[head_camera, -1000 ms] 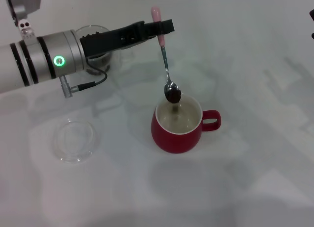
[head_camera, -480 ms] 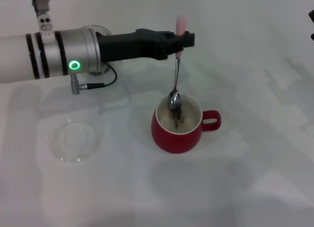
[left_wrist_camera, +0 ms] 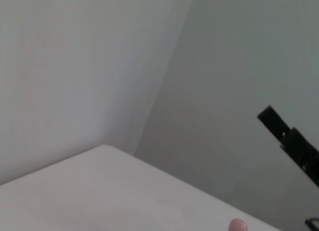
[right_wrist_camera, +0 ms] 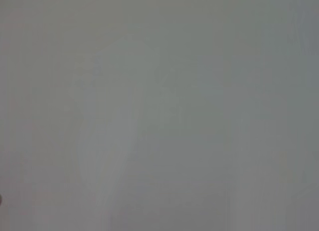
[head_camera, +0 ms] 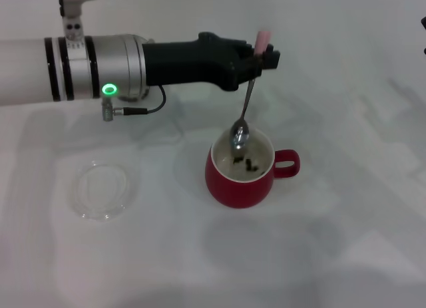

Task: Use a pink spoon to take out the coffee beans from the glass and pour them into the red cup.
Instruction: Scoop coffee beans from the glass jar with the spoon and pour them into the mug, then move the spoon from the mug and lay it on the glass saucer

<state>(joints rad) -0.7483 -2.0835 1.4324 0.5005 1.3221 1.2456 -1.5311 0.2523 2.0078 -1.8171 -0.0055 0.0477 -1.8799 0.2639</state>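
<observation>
Left gripper [head_camera: 265, 57] clamped on the pink spoon [head_camera: 247, 102] handle, bowl hanging just inside the red cup [head_camera: 243, 171] rim. A few coffee beans [head_camera: 250, 164] lie in the cup's bottom. Right gripper out of frame

Bare white tabletop [head_camera: 346, 208], plain test bench

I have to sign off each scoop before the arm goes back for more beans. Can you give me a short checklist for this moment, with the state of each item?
1. Left gripper holds the pink spoon by its handle: ok.
2. Spoon bowl hangs over the red cup's opening: ok.
3. Coffee beans lie inside the cup: ok.
4. Spoon bowl fully emptied: cannot tell, it shows only bright metal from the head view.
5. No beans spilled on the table around the cup: ok.
6. Glass ready for the next scoop: cannot tell, the left arm hides it.
</observation>
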